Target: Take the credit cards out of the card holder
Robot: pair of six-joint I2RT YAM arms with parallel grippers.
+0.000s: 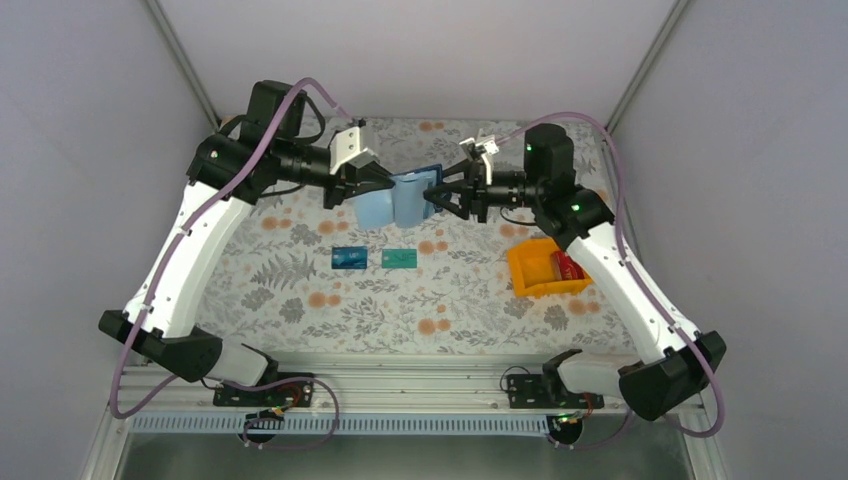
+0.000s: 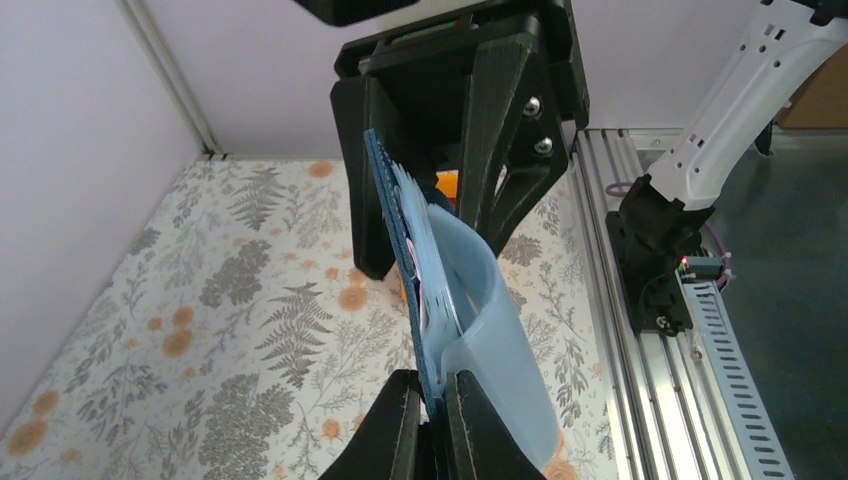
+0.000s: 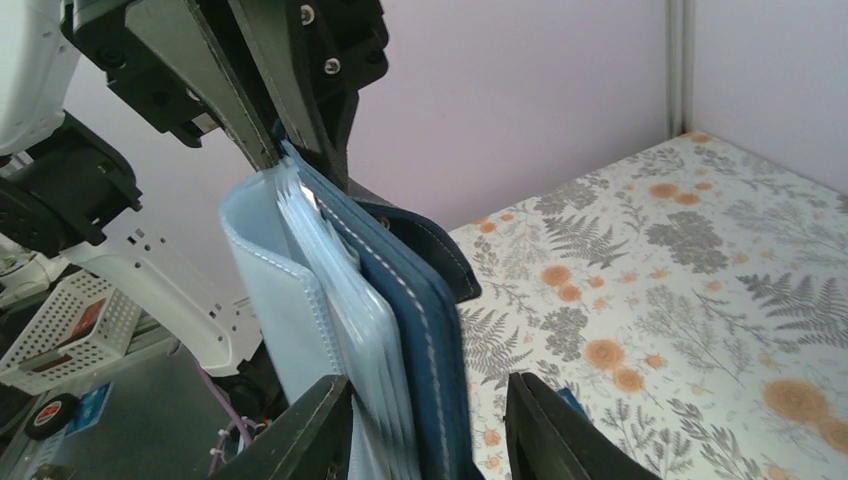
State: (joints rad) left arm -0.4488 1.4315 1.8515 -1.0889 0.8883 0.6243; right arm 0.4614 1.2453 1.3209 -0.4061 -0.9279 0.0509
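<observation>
Above the far middle of the worktop [image 1: 300,300], the card holder [image 1: 410,200] is hanging on edge in the air between the two arms. The left end effector [image 2: 432,400] is clenching the holder's left edge. The right end effector [image 3: 428,400] is straddling the opposite edge with jaws released, a gap showing beside one finger [image 3: 550,430]. Nearer, a blue card [image 1: 350,257] and a teal card [image 1: 399,258] are lying flat, side by side, apart. To the right, an orange bin [image 1: 520,272] is holding a red item [image 1: 567,266].
</observation>
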